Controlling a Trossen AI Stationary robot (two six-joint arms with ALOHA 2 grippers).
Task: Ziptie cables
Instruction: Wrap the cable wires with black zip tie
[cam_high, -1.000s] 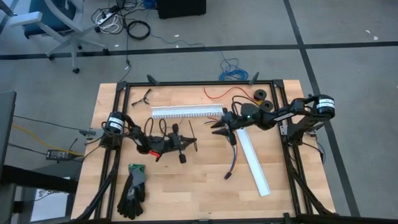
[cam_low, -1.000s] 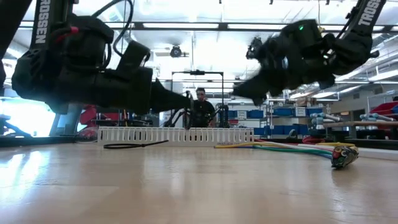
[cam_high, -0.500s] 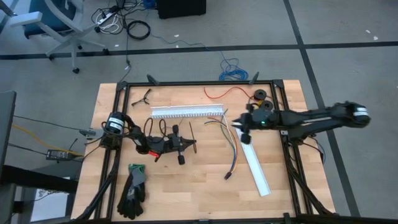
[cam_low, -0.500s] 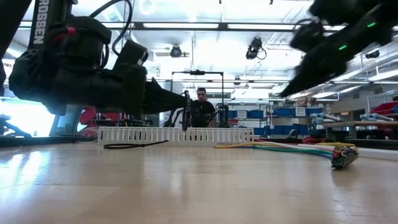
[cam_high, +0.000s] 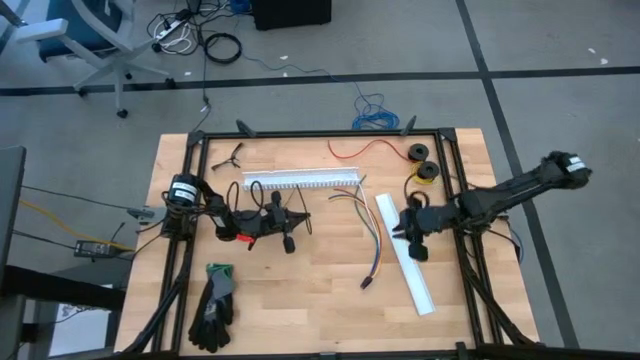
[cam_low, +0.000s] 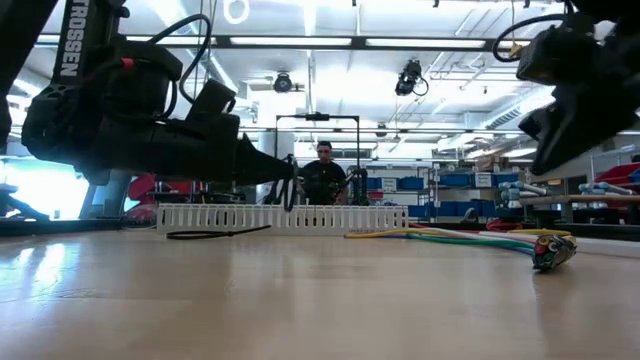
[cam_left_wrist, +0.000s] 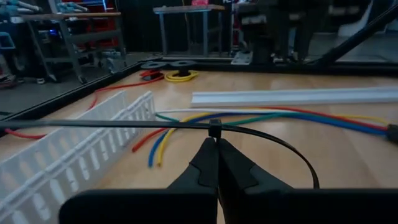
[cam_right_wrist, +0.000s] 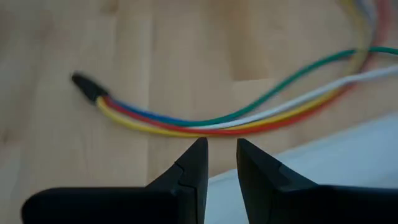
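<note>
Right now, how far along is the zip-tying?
Done: the left hand is shut on a black zip tie whose loop is already formed. In hand: the right hand, open, hangs over the white channel strip beside the cables. Left: the cables lie loose on the table, fanned apart with no tie around them.

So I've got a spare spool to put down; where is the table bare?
The near strip between the black gloves and the cables connector end is bare wood, as is the near right corner beyond the white channel. It is crowded mid-table: the left claw grips a zip tie, the right claw hovers over the channel.
</note>
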